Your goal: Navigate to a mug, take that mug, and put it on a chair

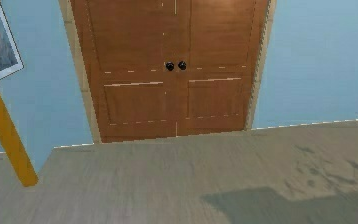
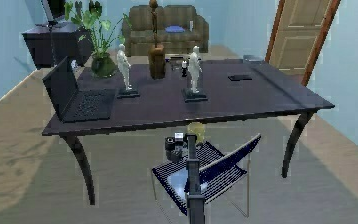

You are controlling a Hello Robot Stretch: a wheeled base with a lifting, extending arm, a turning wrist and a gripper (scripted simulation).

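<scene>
Arm bar (image 2: 192, 198), blue chair (image 2: 219, 172) behind it — backrest toward arm side view's right, fingers' (image 2: 174, 147) hold — cannot tell

arm (image 2: 192, 190): dark square bar, rising from the arm side view's bottom edge just right of middle, reaching outward.
tool (image 2: 175, 147): dark body just left of the arm's far end.
hold: cannot tell whether the tool holds anything.

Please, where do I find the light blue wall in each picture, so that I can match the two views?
Forward view: the blue wall flanks the wooden double door on both sides.
Arm side view: the blue wall runs down the right edge, right of a wooden door, and also shows at top left.
Shared landmark: the pale plank floor.
</scene>
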